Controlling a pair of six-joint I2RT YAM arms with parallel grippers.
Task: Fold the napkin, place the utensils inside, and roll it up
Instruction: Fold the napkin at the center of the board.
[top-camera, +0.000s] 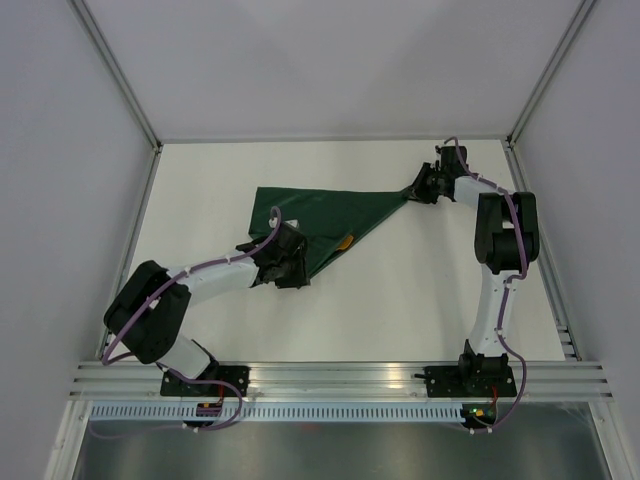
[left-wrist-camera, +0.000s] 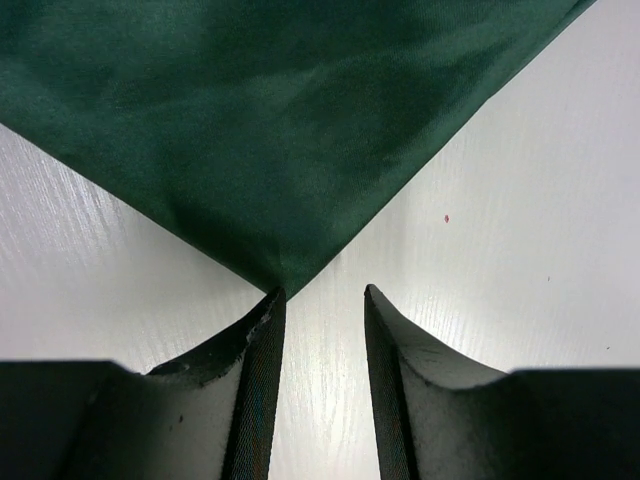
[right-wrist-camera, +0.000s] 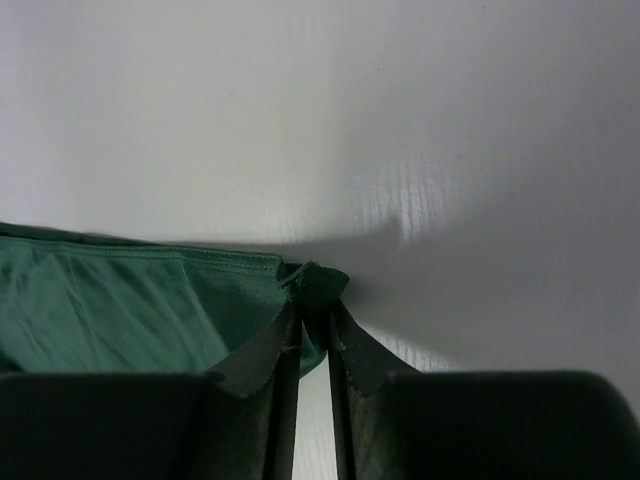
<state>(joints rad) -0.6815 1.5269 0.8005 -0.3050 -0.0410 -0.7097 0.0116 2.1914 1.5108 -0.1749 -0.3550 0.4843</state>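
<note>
Napkin (top-camera: 320, 215) lay as a triangle mid-table, stretched toward the far right corner. Nearest, the left gripper (left-wrist-camera: 322, 298) stood with fingers parted, the cloth's near tip touching one finger rather than lying between them; closing there would likely miss it. Farther off, the right gripper (right-wrist-camera: 315, 300) was clenched on the far tip; pulling alone could drag the cloth askew.

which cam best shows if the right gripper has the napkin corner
Right wrist view: a corner of the napkin sits bunched between the nearly shut fingers of the right gripper. Top external shows them together, too small to judge. Left wrist shows only another corner by the open left gripper.
</note>
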